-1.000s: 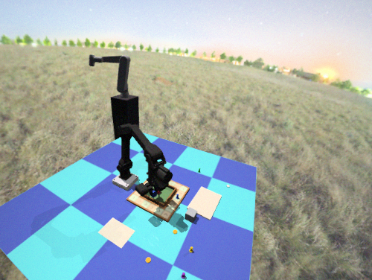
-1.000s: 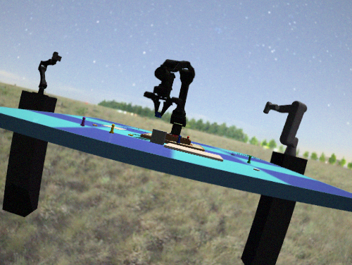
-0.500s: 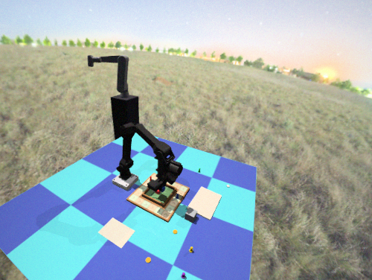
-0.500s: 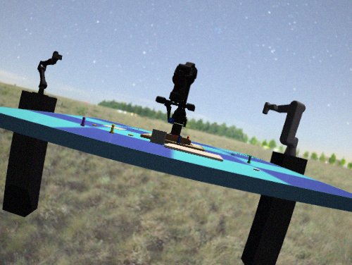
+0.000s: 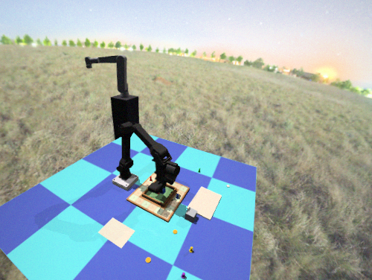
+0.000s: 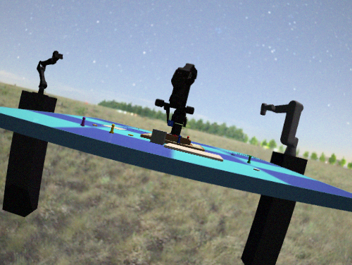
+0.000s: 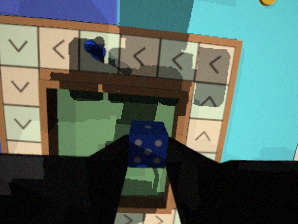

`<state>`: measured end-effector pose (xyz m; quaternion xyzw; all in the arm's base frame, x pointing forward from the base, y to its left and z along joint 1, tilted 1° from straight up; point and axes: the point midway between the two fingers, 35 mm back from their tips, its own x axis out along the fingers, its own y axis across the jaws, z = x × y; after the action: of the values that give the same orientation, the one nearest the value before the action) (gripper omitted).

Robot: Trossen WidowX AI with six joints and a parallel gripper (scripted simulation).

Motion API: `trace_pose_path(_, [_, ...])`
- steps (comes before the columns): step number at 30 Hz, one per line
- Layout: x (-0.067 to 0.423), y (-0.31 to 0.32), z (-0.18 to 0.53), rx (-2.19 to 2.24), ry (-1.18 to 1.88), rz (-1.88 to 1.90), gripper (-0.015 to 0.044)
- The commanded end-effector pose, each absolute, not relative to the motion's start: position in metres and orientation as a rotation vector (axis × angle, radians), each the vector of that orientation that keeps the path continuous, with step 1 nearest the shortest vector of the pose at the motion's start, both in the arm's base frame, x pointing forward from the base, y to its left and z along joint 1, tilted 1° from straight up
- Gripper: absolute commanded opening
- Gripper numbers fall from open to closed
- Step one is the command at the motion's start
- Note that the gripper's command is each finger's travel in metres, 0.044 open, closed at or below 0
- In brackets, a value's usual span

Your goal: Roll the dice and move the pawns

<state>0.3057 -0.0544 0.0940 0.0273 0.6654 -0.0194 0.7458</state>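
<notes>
My gripper (image 7: pixel 146 141) (image 5: pixel 162 189) (image 6: pixel 171 122) is shut on the blue die (image 7: pixel 147 145), which shows several white pips on the face toward the wrist camera. It hangs over the green tray (image 7: pixel 82 131) in the middle of the game board (image 7: pixel 19 84) (image 5: pixel 164 212). The blue pawn (image 7: pixel 92 48) stands on an arrow square of the track along the tray's far side in the wrist view. The red pawn (image 5: pixel 150 179) stands at the board's far edge. The red die is hidden from me.
A grey box (image 5: pixel 191 214) (image 6: pixel 158 136) sits by the board's right corner. Two beige sheets (image 5: pixel 205 202) (image 5: pixel 116 231) lie on the chequered table. Yellow (image 5: pixel 191 249), purple (image 5: pixel 183 275) and green (image 5: pixel 199 170) pawns and yellow discs (image 5: pixel 148 259) are scattered around.
</notes>
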Motion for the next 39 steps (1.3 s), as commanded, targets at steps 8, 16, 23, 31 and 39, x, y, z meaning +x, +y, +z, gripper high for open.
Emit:
trace_pose_path(8, [0.313, -0.056, 0.088, 0.062, 1.086, -0.046, 0.0])
trace_pose_path(16, [0.314, -0.057, 0.086, 0.044, 0.815, -0.048, 0.0])
trace_pose_path(23, [0.313, -0.056, 0.086, 0.032, 0.698, -0.047, 0.0])
trace_pose_path(31, [0.297, -0.055, 0.106, 0.032, 0.699, -0.047, 0.0])
trace_pose_path(39, [0.289, -0.006, 0.119, 0.036, 0.708, -0.046, 0.0])
